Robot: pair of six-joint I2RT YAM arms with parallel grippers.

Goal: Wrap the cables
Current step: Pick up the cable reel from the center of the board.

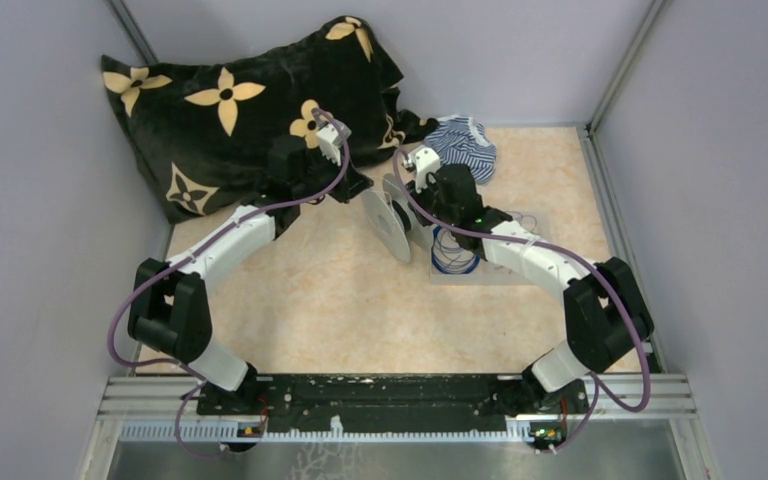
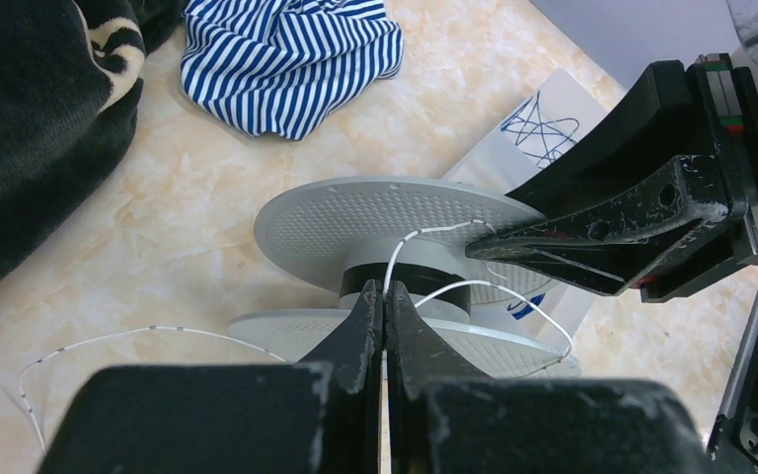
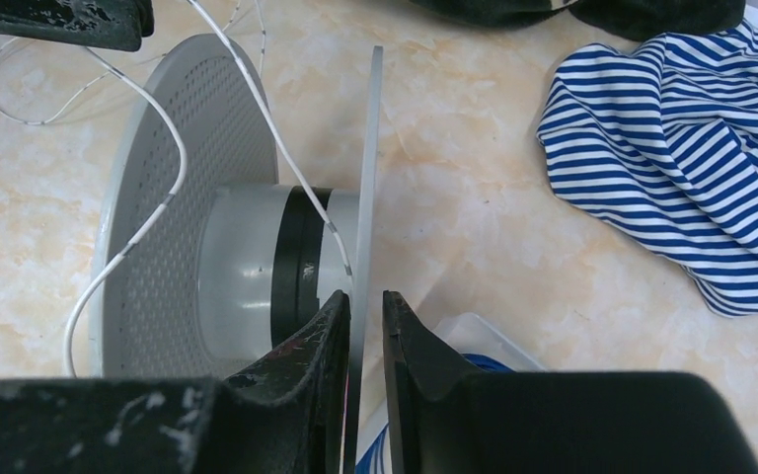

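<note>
A pale round spool [image 1: 392, 222] stands on its edge mid-table, with a black core between perforated flanges [image 2: 385, 217]. My left gripper [image 2: 385, 296] is shut on a thin white cable [image 2: 158, 331] right in front of the core. This cable [image 3: 173, 168] runs over the core and trails onto the table. My right gripper [image 3: 363, 296] straddles the rim of the spool's flange [image 3: 370, 148]; its left finger lies against the flange and a narrow gap shows at the right one. A coil of dark blue cables [image 1: 455, 255] lies in a clear tray [image 1: 495, 275] under the right arm.
A black cushion with yellow flowers [image 1: 230, 100] fills the back left corner. A blue-and-white striped cloth [image 1: 465, 145] lies at the back, right of the cushion. Grey walls close in on both sides and the back.
</note>
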